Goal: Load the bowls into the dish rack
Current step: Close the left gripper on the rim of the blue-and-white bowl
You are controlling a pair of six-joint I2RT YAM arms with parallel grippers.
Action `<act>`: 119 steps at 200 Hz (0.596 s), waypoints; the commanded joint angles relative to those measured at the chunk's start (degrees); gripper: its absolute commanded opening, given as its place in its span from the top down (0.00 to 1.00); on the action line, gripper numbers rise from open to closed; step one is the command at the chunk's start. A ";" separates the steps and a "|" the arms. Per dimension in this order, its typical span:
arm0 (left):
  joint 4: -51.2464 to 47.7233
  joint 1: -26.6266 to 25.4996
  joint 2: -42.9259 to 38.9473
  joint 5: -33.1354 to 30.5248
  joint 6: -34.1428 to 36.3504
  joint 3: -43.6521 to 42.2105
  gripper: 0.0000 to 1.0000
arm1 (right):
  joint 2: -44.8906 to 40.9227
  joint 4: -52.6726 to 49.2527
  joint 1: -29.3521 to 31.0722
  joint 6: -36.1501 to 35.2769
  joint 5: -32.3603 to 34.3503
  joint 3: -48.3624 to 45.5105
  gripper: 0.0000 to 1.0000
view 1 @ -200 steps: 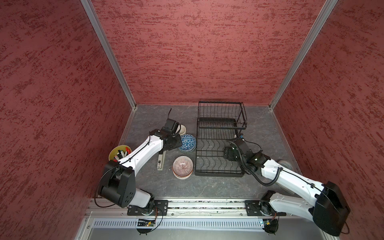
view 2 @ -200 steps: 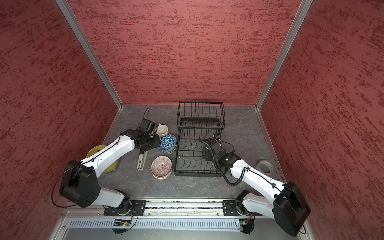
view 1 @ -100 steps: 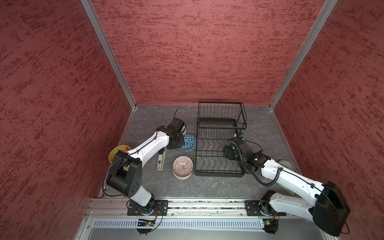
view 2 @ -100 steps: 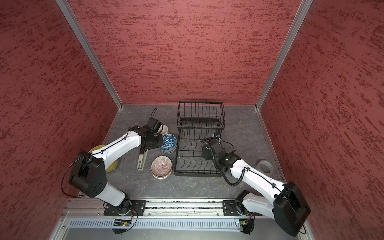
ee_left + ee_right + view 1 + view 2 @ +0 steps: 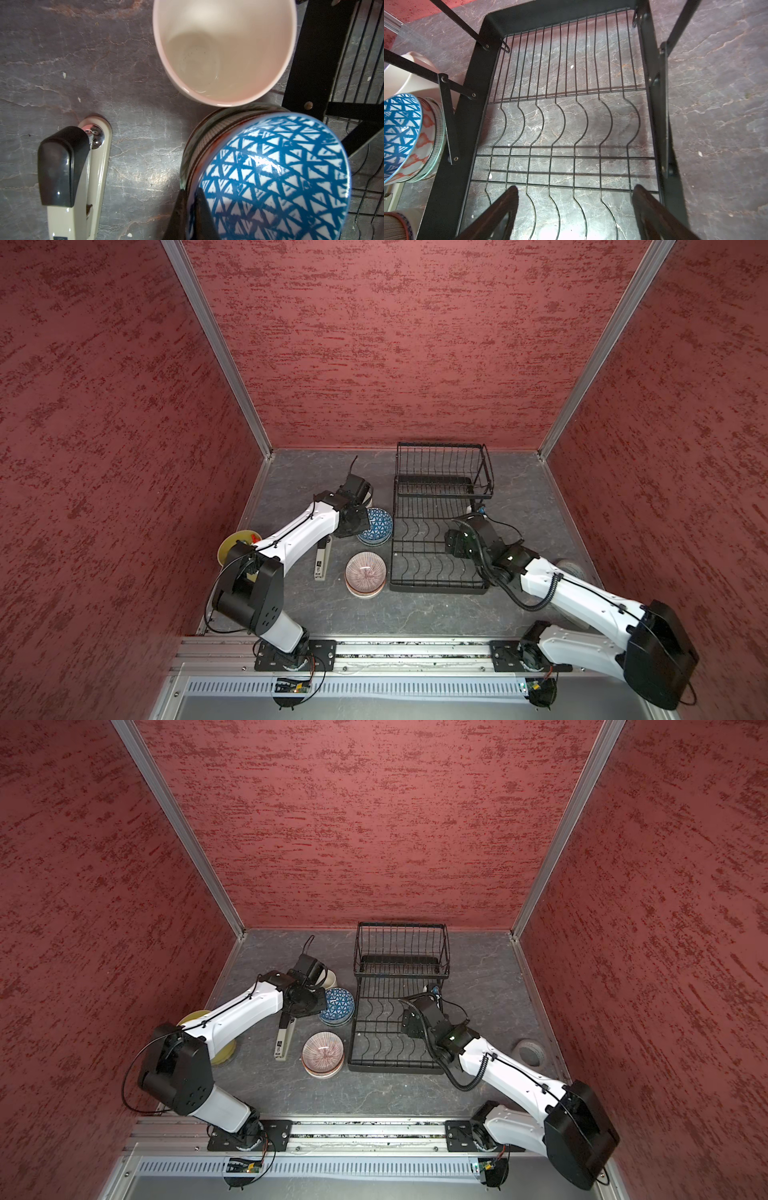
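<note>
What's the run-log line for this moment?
left pincer: shut on rim of round blue-triangle ceramic bowl | right pincer: open above black wire dish rack | rack: no bowls loaded

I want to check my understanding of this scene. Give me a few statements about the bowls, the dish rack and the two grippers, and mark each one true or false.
1. The black wire dish rack holds no bowls. True.
2. The left gripper is open and holds nothing. False: the left gripper is shut on the rim of the blue triangle-patterned ceramic bowl.
3. The blue triangle-patterned ceramic bowl tops a stack of bowls. True.
4. The right gripper holds the pink-striped ceramic bowl. False: the right gripper is open and empty over the dish rack; the pink-striped ceramic bowl sits beside the rack.
</note>
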 commanded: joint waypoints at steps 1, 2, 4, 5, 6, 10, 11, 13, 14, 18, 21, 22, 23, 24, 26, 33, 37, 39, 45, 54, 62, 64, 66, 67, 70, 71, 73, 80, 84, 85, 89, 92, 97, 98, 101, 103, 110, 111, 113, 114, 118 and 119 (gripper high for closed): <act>1.11 -0.54 -1.89 2.17 1.36 -0.44 1.00 | 0.23 2.49 0.33 0.66 -0.94 -0.28 0.13; 1.17 -0.57 -1.94 2.18 1.38 -0.44 1.00 | 0.23 2.52 0.34 0.69 -0.96 -0.29 0.13; 1.29 -0.55 -2.01 2.31 1.40 -0.49 1.00 | 0.23 2.65 0.35 0.70 -1.04 -0.35 0.13; 1.35 -0.58 -2.09 2.47 1.45 -0.51 1.00 | 0.23 2.69 0.35 0.71 -1.10 -0.37 0.13; 1.38 -0.59 -2.13 2.59 1.47 -0.52 1.00 | 0.23 2.75 0.35 0.71 -1.12 -0.43 0.13; 1.55 -0.60 -2.25 2.87 1.51 -0.52 1.00 | 0.23 2.93 0.36 0.71 -1.36 -0.47 0.13; 1.61 -0.60 -2.30 2.92 1.55 -0.53 1.00 | 0.23 2.96 0.35 0.71 -1.39 -0.52 0.13; 1.73 -0.61 -2.40 3.07 1.62 -0.53 1.00 | 0.23 3.05 0.33 0.71 -1.45 -0.56 0.13; 1.75 -0.61 -2.42 3.11 1.64 -0.54 1.00 | 0.23 3.10 0.38 0.71 -1.48 -0.56 0.13; 1.91 -0.61 -2.52 3.34 1.71 -0.54 1.00 | 0.19 3.24 0.29 0.78 -1.57 -0.65 0.13; 2.00 -0.61 -2.67 3.47 1.75 -0.49 1.00 | 0.23 3.33 0.30 0.81 -1.66 -0.70 0.13; 2.02 -0.61 -2.68 3.44 1.71 -0.51 1.00 | 0.23 3.38 0.32 0.80 -1.67 -0.72 0.13; 2.02 -0.61 -2.74 3.52 1.69 -0.48 1.00 | 0.23 3.40 0.34 0.80 -1.67 -0.73 0.13; 2.07 -0.56 -2.81 3.55 1.68 -0.51 1.00 | 0.23 3.41 0.30 0.80 -1.72 -0.74 0.13; 2.11 -0.60 -2.86 3.65 1.72 -0.46 1.00 | 0.23 3.42 0.29 0.82 -1.76 -0.74 0.13; 2.24 -0.60 -3.03 3.87 1.89 -0.40 1.00 | 0.12 3.59 0.34 0.86 -1.84 -0.83 0.13; 2.29 -0.61 -3.24 3.96 1.84 -0.36 1.00 | 0.14 3.68 0.40 0.90 -1.86 -0.91 0.13; 2.34 -0.61 -3.25 4.08 1.84 -0.36 1.00 | 0.14 3.69 0.39 0.91 -1.86 -0.92 0.13; 2.38 -0.61 -3.47 4.20 1.93 -0.28 1.00 | 0.07 3.80 0.37 0.88 -1.94 -1.00 0.13; 2.38 -0.60 -3.73 4.41 2.02 -0.26 1.00 | 0.06 3.95 0.35 0.80 -1.94 -1.14 0.13; 2.42 -0.60 -3.89 4.55 2.07 -0.21 1.00 | -0.03 4.03 0.35 0.80 -1.94 -1.18 0.13; 2.46 -0.60 -3.92 4.56 2.08 -0.19 1.00 | -0.03 4.08 0.29 0.82 -1.94 -1.21 0.13; 2.49 -0.56 -3.99 4.62 2.17 -0.19 1.00 | -0.03 4.12 0.36 0.76 -1.99 -1.26 0.13; 2.52 -0.54 -4.05 4.68 2.18 -0.18 1.00 | -0.03 4.12 0.40 0.73 -2.01 -1.26 0.13; 2.55 -0.52 -4.08 4.77 2.24 -0.18 1.00 | -0.03 4.19 0.38 0.71 -2.03 -1.27 0.13; 2.60 -0.52 -4.14 4.80 2.26 -0.18 1.00 | -0.03 4.21 0.32 0.71 -1.99 -1.27 0.13; 2.61 -0.52 -4.11 4.88 2.32 -0.16 1.00 | -0.03 4.21 0.37 0.71 -2.00 -1.32 0.13; 2.73 -0.52 -4.23 5.14 2.37 -0.17 1.00 | -0.03 4.37 0.33 0.69 -2.09 -1.36 0.13; 2.75 -0.47 -4.26 5.28 2.37 -0.14 1.00 | 0.01 4.46 0.35 0.68 -2.08 -1.44 0.13; 2.83 -0.45 -4.27 5.31 2.37 -0.16 1.00 | 0.03 4.47 0.39 0.70 -2.10 -1.44 0.13; 2.91 -0.43 -4.27 5.35 2.44 -0.12 1.00 | 0.05 4.46 0.34 0.71 -2.07 -1.46 0.13; 2.91 -0.43 -4.23 5.52 2.44 -0.18 1.00 | 0.09 4.56 0.33 0.71 -2.11 -1.45 0.13; 2.93 -0.37 -4.21 5.68 2.59 -0.18 1.00 | 0.14 4.57 0.33 0.71 -2.12 -1.49 0.13; 2.92 -0.35 -4.25 5.69 2.57 -0.10 1.00 | 0.14 4.57 0.34 0.71 -2.12 -1.51 0.13; 2.91 -0.33 -4.22 5.76 2.58 -0.17 1.00 | 0.14 4.57 0.39 0.71 -2.08 -1.53 0.13; 2.91 -0.32 -4.18 5.78 2.56 -0.18 1.00 | 0.14 4.61 0.36 0.71 -2.13 -1.58 0.13; 2.92 -0.27 -4.27 5.87 2.64 -0.14 1.00 | 0.22 4.73 0.38 0.67 -2.25 -1.54 0.13; 2.91 -0.26 -4.23 5.87 2.68 -0.12 1.00 | 0.22 4.74 0.36 0.65 -2.27 -1.54 0.13; 2.97 -0.26 -4.20 5.88 2.71 -0.10 1.00 | 0.23 4.81 0.40 0.63 -2.29 -1.54 0.13; 2.99 -0.26 -4.20 5.88 2.67 -0.10 1.00 | 0.23 4.82 0.37 0.62 -2.29 -1.54 0.13; 2.89 -0.26 -4.23 5.88 2.79 -0.03 1.00 | 0.23 4.83 0.37 0.66 -2.30 -1.58 0.13; 2.86 -0.26 -4.25 5.88 2.80 -0.06 1.00 | 0.28 4.83 0.40 0.64 -2.30 -1.65 0.13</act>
